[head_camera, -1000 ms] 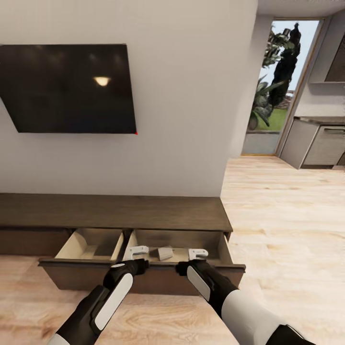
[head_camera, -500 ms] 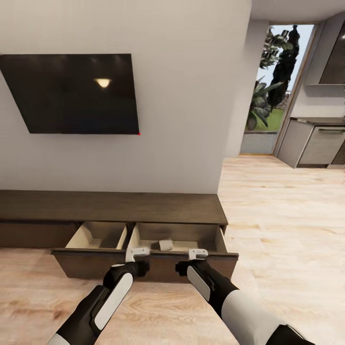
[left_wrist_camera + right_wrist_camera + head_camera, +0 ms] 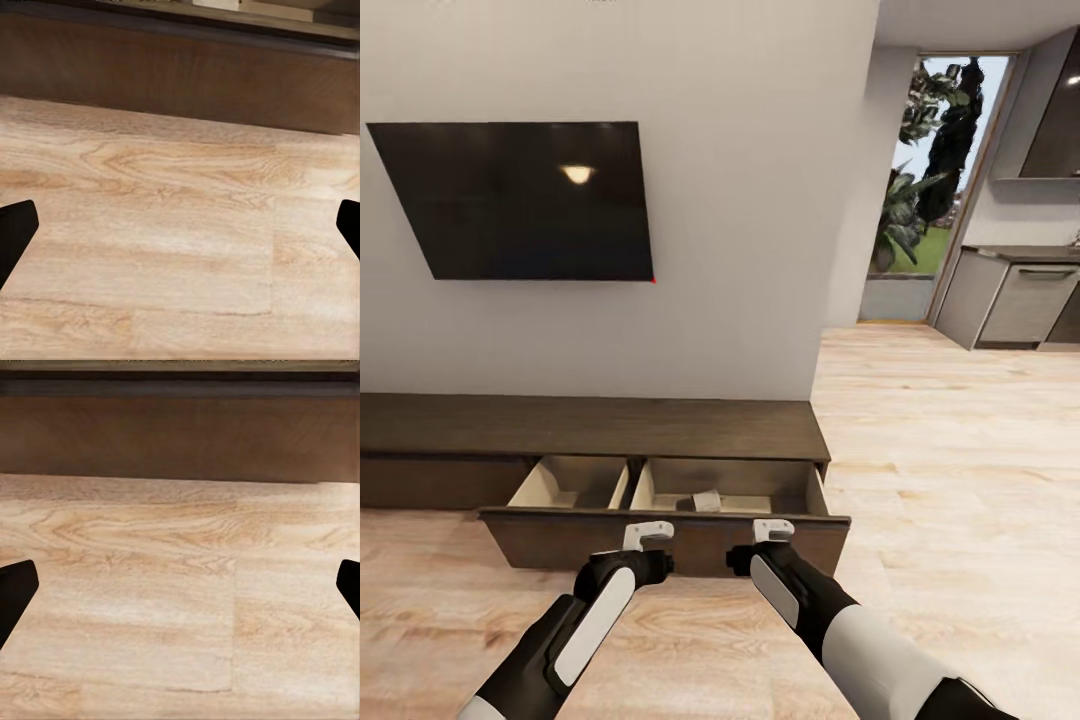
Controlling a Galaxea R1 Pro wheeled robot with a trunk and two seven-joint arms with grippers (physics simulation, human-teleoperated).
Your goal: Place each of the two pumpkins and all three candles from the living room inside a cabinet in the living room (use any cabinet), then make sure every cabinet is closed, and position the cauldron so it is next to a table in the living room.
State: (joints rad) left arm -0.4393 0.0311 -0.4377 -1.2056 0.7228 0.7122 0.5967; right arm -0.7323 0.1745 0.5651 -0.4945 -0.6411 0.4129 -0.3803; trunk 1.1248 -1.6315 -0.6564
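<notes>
The cabinet (image 3: pixel 590 425) is a long low dark-brown unit against the white wall. Its wide drawer (image 3: pixel 660 540) stands pulled out, showing two pale beige compartments. A small pale grey object (image 3: pixel 705 500) lies in the right compartment; I cannot tell what it is. My left gripper (image 3: pixel 650 548) and right gripper (image 3: pixel 755 545) hang side by side just in front of the drawer front, above the floor. In the wrist views the left gripper (image 3: pixel 180 232) and right gripper (image 3: pixel 180 592) have their dark fingertips far apart, open and empty, facing the drawer front (image 3: pixel 180 75) over the floor.
A black TV (image 3: pixel 520 200) hangs on the wall above the cabinet. Light wood floor (image 3: pixel 960 450) stretches to the right towards a glass door with plants (image 3: pixel 925 190) and grey kitchen cupboards (image 3: pixel 1020 305).
The whole view has shifted: the cabinet now looks smaller and farther, so the camera has drawn back. Both grippers, earlier at the drawer's front edge, are now in front of it.
</notes>
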